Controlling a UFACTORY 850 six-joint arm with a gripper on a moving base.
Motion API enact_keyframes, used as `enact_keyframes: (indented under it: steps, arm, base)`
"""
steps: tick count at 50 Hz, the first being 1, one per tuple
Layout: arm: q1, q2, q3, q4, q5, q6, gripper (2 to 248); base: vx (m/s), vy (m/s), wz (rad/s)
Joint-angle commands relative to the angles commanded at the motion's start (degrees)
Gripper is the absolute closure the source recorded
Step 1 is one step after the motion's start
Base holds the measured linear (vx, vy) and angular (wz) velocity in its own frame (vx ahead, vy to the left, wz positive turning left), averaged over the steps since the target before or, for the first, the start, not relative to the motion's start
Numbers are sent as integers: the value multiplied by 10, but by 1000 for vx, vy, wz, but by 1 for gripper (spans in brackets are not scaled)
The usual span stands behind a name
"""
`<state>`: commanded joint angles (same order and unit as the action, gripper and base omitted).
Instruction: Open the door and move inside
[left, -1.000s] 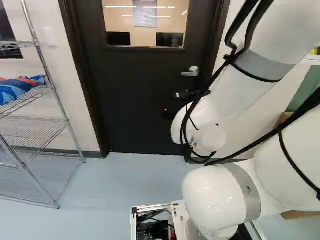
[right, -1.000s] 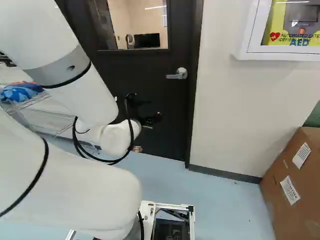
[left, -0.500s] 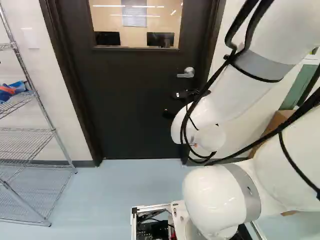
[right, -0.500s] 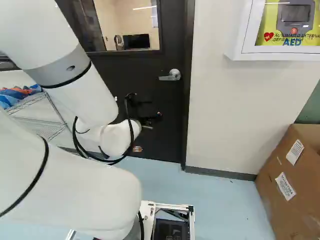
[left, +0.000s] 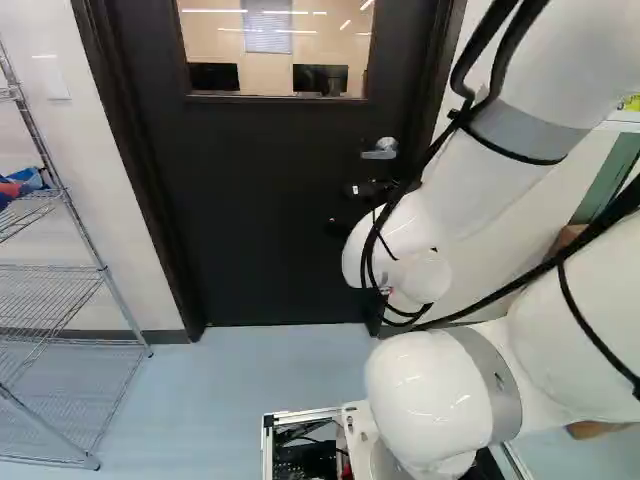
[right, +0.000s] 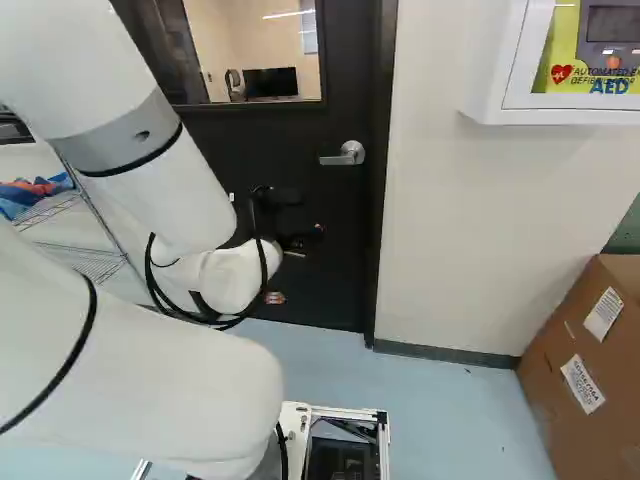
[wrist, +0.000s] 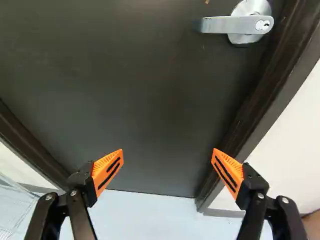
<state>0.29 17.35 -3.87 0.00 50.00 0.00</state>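
Gripper (wrist: 167, 152): open, fingers (wrist: 106, 172) wide apart, nothing gripped or between them

Door (wrist: 125, 90): ahead of the gripper, shut in its frame (wrist: 255, 117); no contact seen between fingers and door

Lever (wrist: 217, 25): ahead of the gripper and above it, towards its right-hand finger; free end points left, pivot on the frame side, both clear of the fingers

Shelf (left: 55, 268): well off to the gripper's left. Box (right: 545, 390): to its right and lower, against the wall (right: 460, 220)

Step in hand, as judged: line up on the lever; task at an early stage, latch not yet worked

Method: raise the gripper and bring it a little right until the lever sits ahead of the space between the fingers. Keep the fingers spread on the way in, then pass one above and one below the bar; this probably needs a roll of the wrist. Take hold towards the free end, where a downward turn needs least force. Follow the arc about the pivot rather than going straight down, or the pads may slip

Risks: right finger could catch the frame if the approach runs too far right; going forward at the present height would likely meet flat door below the lever. Which way the door swings, cannot tell; test with light force once the latch is free, before driving the base
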Motion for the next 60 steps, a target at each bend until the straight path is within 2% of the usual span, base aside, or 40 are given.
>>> enact_keyframes:
  steps: [28,41,60]
  arm:
    - [0,-2,-2,0,0,0,3]
    - [0,-19,-18,0,0,0,3]
    - [0,-20,-45,0,0,0,3]
  base:
    - [15,7,-3]
    - [0,0,0]
    - [0,0,0]
